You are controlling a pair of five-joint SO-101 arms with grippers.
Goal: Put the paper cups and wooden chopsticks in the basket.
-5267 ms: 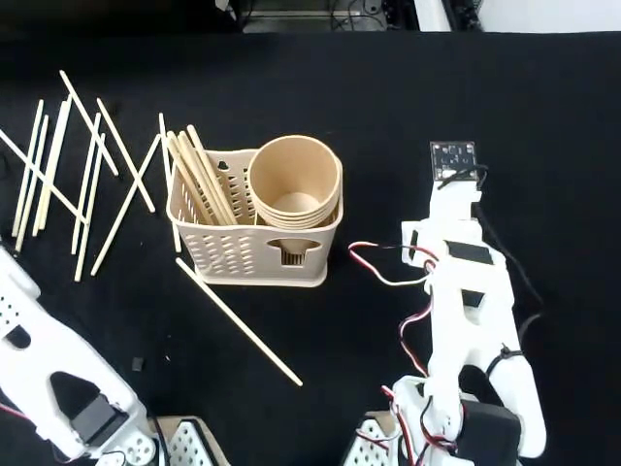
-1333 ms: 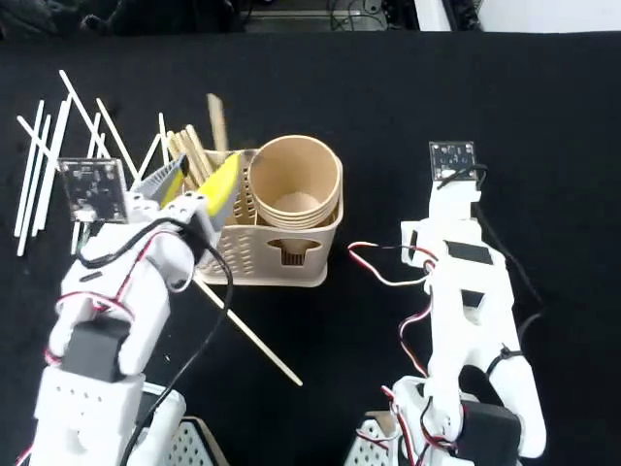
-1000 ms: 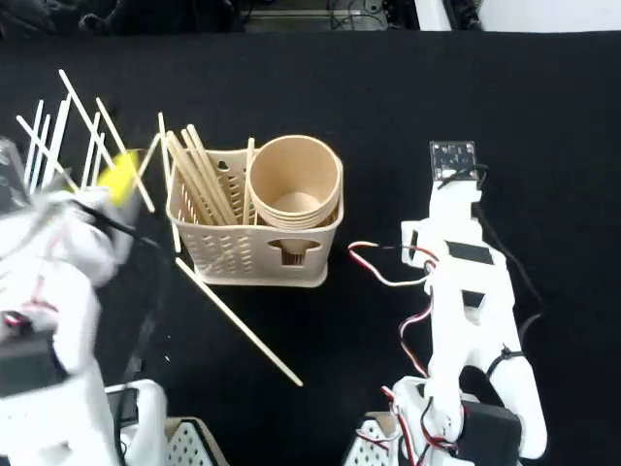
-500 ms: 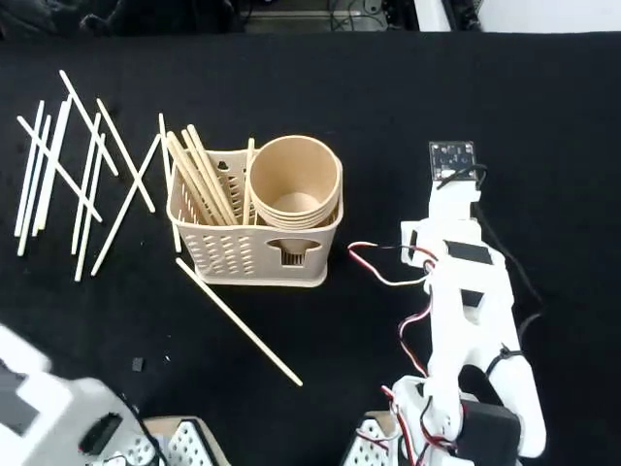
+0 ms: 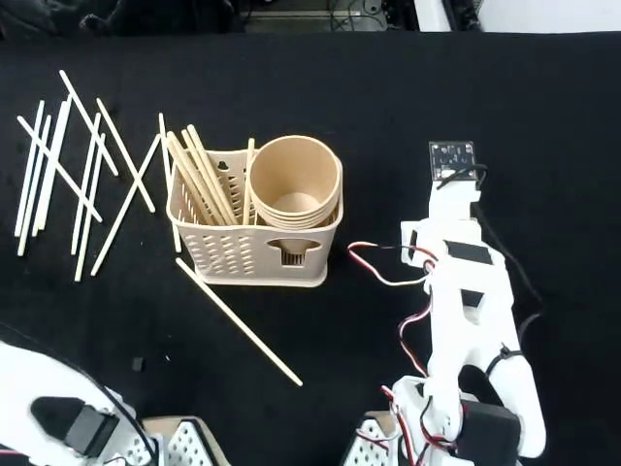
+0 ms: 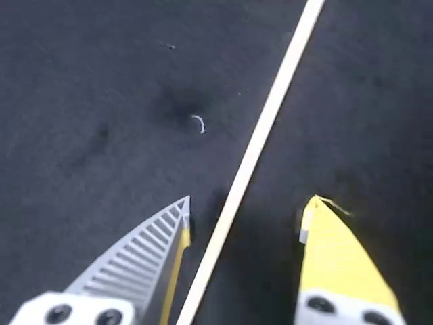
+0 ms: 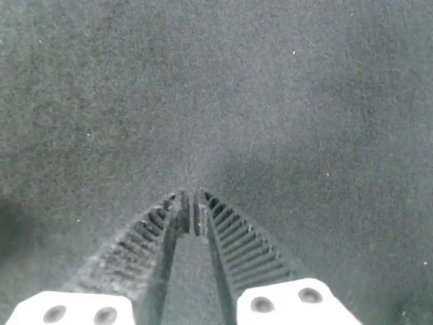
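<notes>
My left gripper (image 6: 248,201) stands open astride a chopstick (image 6: 270,115) on the desk (image 6: 81,101); my right gripper (image 7: 194,200) is closed.

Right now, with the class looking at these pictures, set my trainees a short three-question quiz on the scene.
1. True or false: the paper cups stand nested inside the basket.
2. The left end effector is: A) open, with a chopstick lying between its fingers; B) shut on a cup; C) shut on nothing.
3. Fill in: the right end effector is ____.
Key: 1 true; 2 A; 3 shut.
</notes>
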